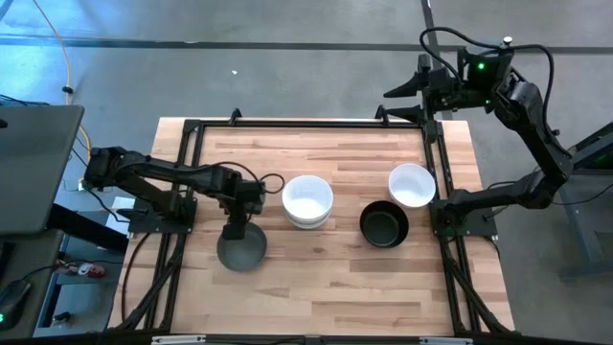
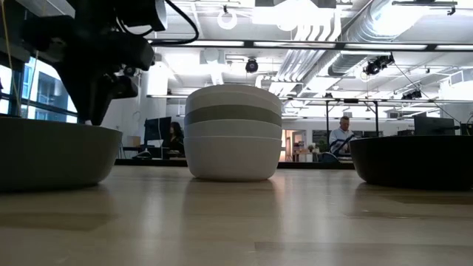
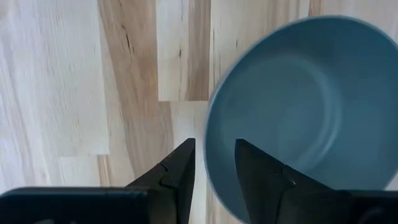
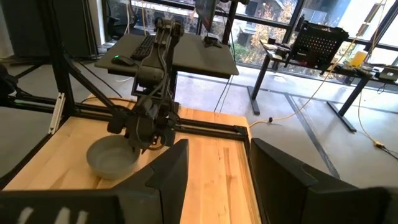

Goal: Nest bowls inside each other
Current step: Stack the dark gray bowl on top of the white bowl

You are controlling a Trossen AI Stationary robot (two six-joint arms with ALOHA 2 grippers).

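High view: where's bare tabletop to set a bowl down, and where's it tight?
Free: the near strip of the table below all bowls, and the far strip behind them. Tight: the gap between the white stack and black bowl, with a white bowl beside it; left gripper at the grey bowl.

A light wooden table (image 1: 316,287) with a black frame (image 1: 306,123) stands on grey floor (image 1: 287,57).

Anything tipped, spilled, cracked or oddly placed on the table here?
Nothing stands out. The matte grey bowl, the stack of white and grey bowls, the black bowl and the lone white bowl all sit upright on the wooden table.
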